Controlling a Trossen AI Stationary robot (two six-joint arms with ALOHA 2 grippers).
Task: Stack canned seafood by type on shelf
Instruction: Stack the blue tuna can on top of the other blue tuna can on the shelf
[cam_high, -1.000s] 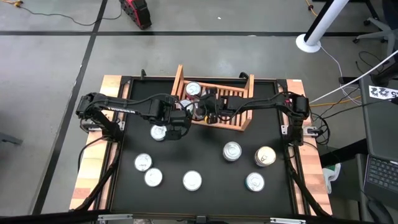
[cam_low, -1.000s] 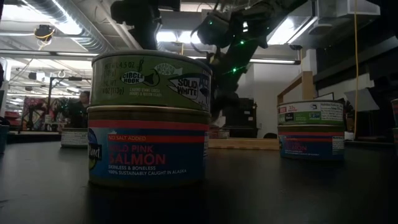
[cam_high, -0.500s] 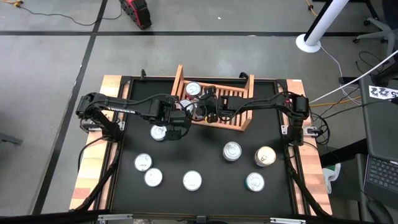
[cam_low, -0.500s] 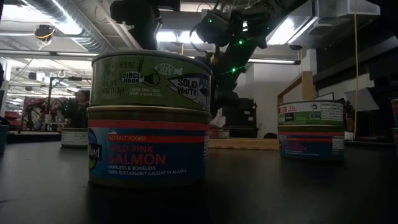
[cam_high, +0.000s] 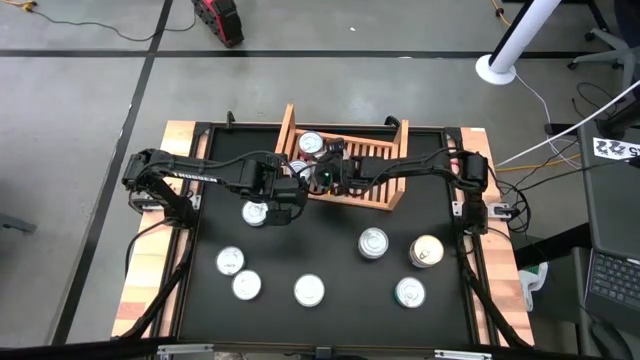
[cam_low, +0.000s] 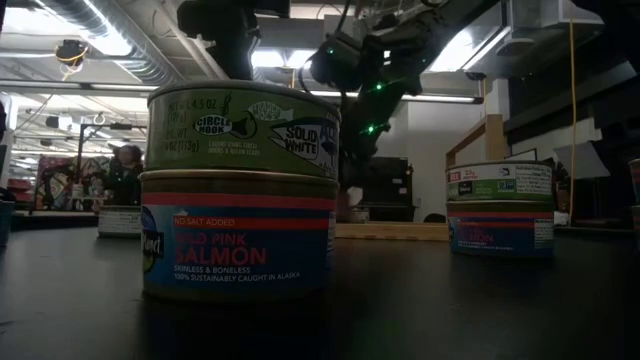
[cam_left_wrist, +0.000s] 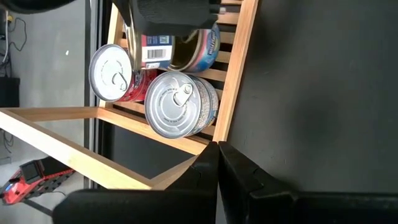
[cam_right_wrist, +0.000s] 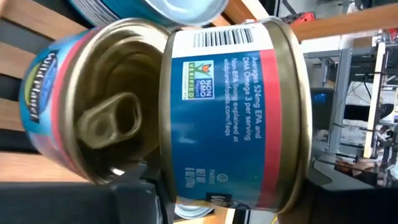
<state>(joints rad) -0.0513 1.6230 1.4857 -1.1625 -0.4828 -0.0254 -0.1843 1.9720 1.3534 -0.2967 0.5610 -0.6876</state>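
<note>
The wooden shelf (cam_high: 380, 190) stands at the table's far middle. My right gripper (cam_high: 325, 177) hangs over its left half, shut on a blue-and-red tin (cam_right_wrist: 233, 124) turned on edge. Right below that tin a second blue tin (cam_right_wrist: 93, 124) sits tilted on the slats, its pull-tab lid facing the camera. Two more tins rest in the shelf: a silver-lidded tin (cam_left_wrist: 181, 104) and a red one (cam_left_wrist: 114, 71). My left gripper (cam_left_wrist: 217, 155) is shut and hovers just outside the shelf's near board (cam_left_wrist: 236, 68), at its left end (cam_high: 290, 192). Several tins stand on the mat. My right gripper holds the blue-and-red tin from above, lifted and turned on edge, so that its label wall (cam_right_wrist: 211, 68) faces the wrist camera. One dark finger (cam_right_wrist: 146, 199) shows beside the tin's rim. The tin hides the other finger, and the exact place of contact does not show.
Loose tins stand on the black mat (cam_high: 340, 320) nearer than the shelf: (cam_high: 255, 212), (cam_high: 231, 261), (cam_high: 247, 286), (cam_high: 373, 242), (cam_high: 427, 251), (cam_high: 410, 292). In the low view a green tin stands stacked on a pink salmon tin (cam_low: 240, 235), and a second stack (cam_low: 500, 205) stands farther right.
My right gripper has carried its tin a little toward the table's left, over the shelf. My left arm and the tins on the mat have kept still.
</note>
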